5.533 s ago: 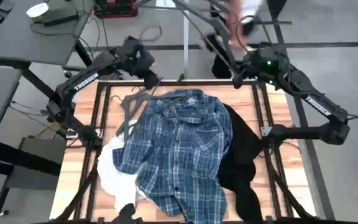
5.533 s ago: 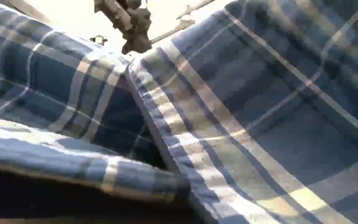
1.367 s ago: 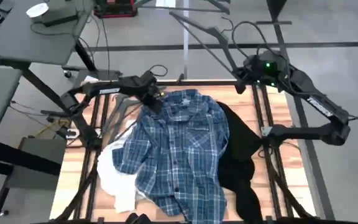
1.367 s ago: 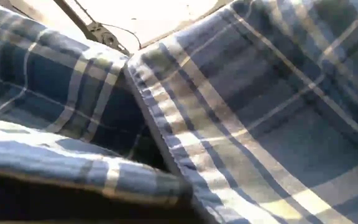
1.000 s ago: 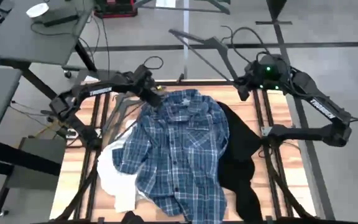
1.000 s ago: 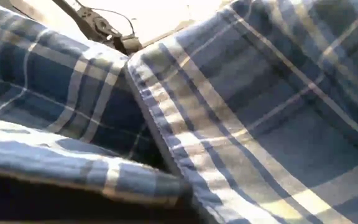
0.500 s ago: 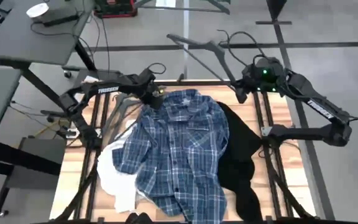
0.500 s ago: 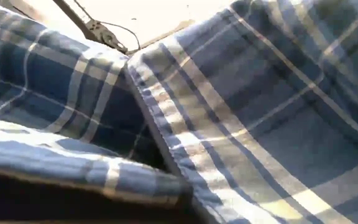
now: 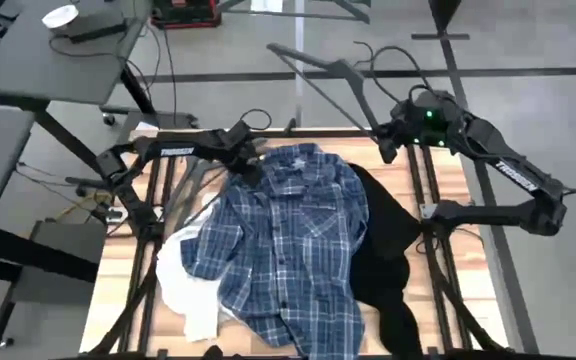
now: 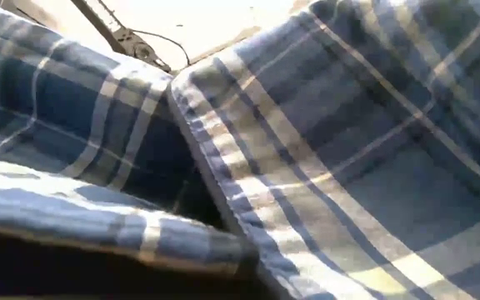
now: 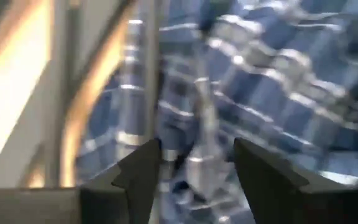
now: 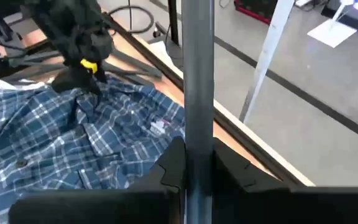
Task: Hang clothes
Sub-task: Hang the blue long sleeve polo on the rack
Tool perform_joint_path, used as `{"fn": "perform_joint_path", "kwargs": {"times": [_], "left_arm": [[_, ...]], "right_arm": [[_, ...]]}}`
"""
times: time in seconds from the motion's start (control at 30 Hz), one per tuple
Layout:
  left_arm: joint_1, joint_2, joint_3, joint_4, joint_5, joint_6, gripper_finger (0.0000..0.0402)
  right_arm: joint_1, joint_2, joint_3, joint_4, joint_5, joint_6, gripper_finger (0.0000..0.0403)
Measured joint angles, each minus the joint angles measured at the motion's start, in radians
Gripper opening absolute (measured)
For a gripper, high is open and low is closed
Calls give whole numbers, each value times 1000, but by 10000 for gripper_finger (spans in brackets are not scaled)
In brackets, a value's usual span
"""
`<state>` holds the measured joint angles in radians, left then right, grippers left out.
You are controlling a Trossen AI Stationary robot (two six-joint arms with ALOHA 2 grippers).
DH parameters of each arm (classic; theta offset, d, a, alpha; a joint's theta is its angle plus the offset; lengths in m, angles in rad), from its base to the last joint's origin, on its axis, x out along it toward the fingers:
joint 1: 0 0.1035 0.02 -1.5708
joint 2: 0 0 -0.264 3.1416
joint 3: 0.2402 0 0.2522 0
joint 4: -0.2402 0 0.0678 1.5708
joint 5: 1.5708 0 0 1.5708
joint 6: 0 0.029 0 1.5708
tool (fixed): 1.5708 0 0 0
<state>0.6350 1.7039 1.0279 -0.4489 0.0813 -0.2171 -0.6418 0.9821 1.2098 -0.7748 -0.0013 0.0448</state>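
I see the plaid shirt [image 9: 293,245] spread flat over the middle of the table [image 9: 458,190], collar toward the far edge. The black top [image 9: 388,255] lies under its right side; the white top [image 9: 183,280] shows under its left side.

Left gripper [image 9: 251,166] sits at the shirt's collar corner; its wrist view shows the fingers [image 11: 143,171] parted over plaid cloth, nothing clamped between them. Right gripper [image 9: 386,140] is raised at the far right corner, clamped on a hanger [image 9: 323,70] whose bar [image 12: 197,81] runs between its fingers.

My judgement: no garment is hung yet; all three remain. More hangers [image 9: 193,185] lie left of the shirt. Beyond: grey floor, a desk [image 9: 58,50].
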Motion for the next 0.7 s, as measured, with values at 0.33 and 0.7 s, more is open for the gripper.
{"fn": "perform_joint_path", "kwargs": {"times": [0.33, 0.7], "left_arm": [[1, -17, 41, -71, -65, 59, 3], [1, -122, 282, -285, -66, 117, 0]], "right_arm": [[0, -11, 0, -9, 0, 21, 31], [1, -32, 0, -243, -148, 35, 31]]}}
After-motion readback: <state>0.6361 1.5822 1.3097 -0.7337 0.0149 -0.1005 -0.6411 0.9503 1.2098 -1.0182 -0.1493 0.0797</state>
